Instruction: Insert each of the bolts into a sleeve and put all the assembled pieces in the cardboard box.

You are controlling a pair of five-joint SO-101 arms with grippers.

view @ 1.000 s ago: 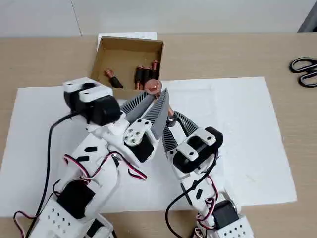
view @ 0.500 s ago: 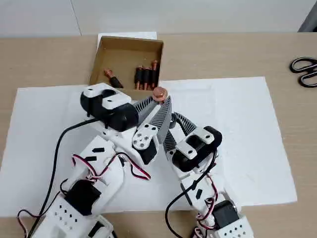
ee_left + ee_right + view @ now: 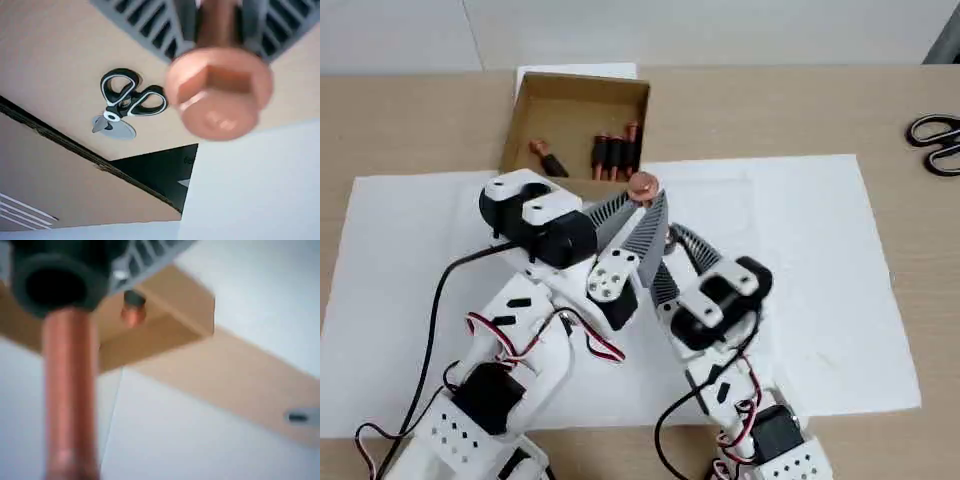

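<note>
Currently: both arm tips close together over the white paper (image 3: 820,260), beside the cardboard box (image 3: 560,110).
My left gripper (image 3: 642,203) pinches the copper bolt (image 3: 642,186) by its shaft. My right gripper (image 3: 667,240) is clamped on the black sleeve (image 3: 55,284), with the bolt shaft at its open end. Assembled pieces (image 3: 613,152) lie inside the box.

Tabletop (image 3: 770,110): light wood, bare along the far and right sides.
White paper sheet (image 3: 800,260): large, flat, covering the middle of the tabletop.
Scissors (image 3: 935,143): black-handled, partly open, on bare wood at the far right edge, apart from the sheet.
Wall (image 3: 720,30): pale, behind the tabletop.
</note>
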